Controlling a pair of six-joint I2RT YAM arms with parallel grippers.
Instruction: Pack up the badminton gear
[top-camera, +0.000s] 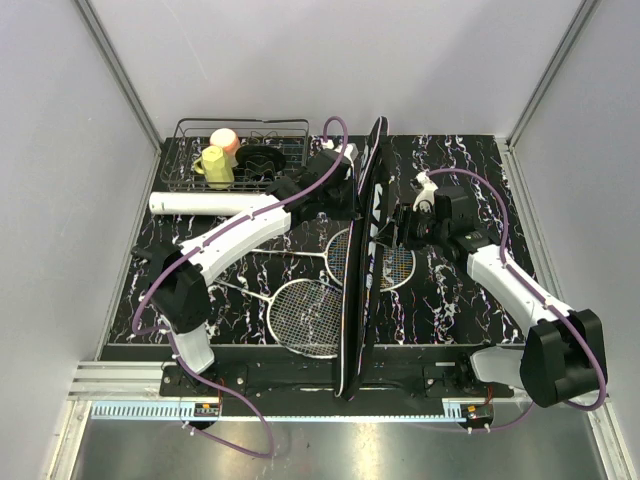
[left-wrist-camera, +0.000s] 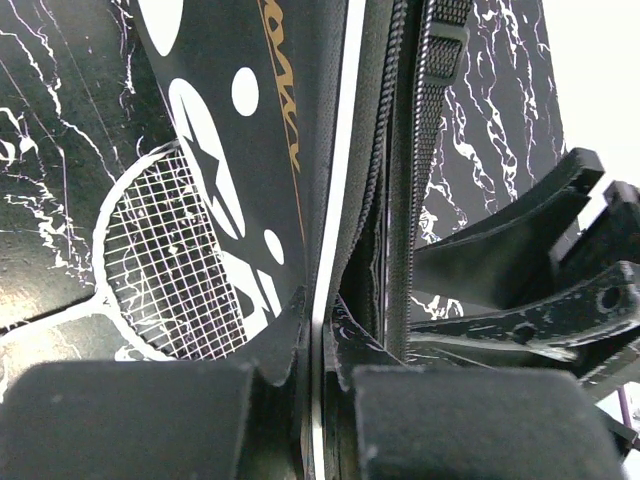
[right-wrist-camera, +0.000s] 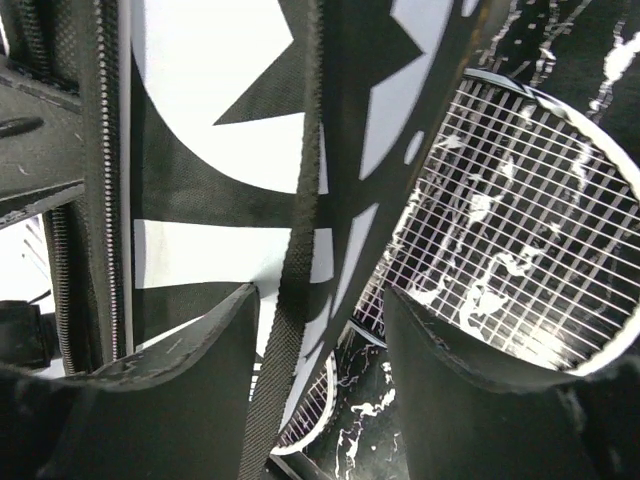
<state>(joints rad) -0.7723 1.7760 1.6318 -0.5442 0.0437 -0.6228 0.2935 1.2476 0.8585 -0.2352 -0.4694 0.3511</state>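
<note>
The black bag (top-camera: 358, 300) with white print stands on its edge down the middle of the table. My left gripper (top-camera: 350, 195) is shut on its upper rim; in the left wrist view the pads (left-wrist-camera: 150, 420) pinch the white-piped edge (left-wrist-camera: 322, 330). My right gripper (top-camera: 397, 225) is at the bag's right face, open. Between its fingers (right-wrist-camera: 200, 370) hang the woven strap (right-wrist-camera: 285, 320) and a fold of the bag. Two rackets lie flat on the table, one head (top-camera: 305, 318) left of the bag, the other (top-camera: 392, 262) partly under it. A long white tube (top-camera: 200, 203) lies at the left.
A black wire basket (top-camera: 285, 128) holding a yellow cup (top-camera: 216, 166) and a pink cup (top-camera: 226, 140) stands at the back left. The right gripper's fingers (left-wrist-camera: 520, 270) show in the left wrist view, close to the bag's zip (left-wrist-camera: 400, 200). Grey walls enclose the marbled table (top-camera: 470, 300).
</note>
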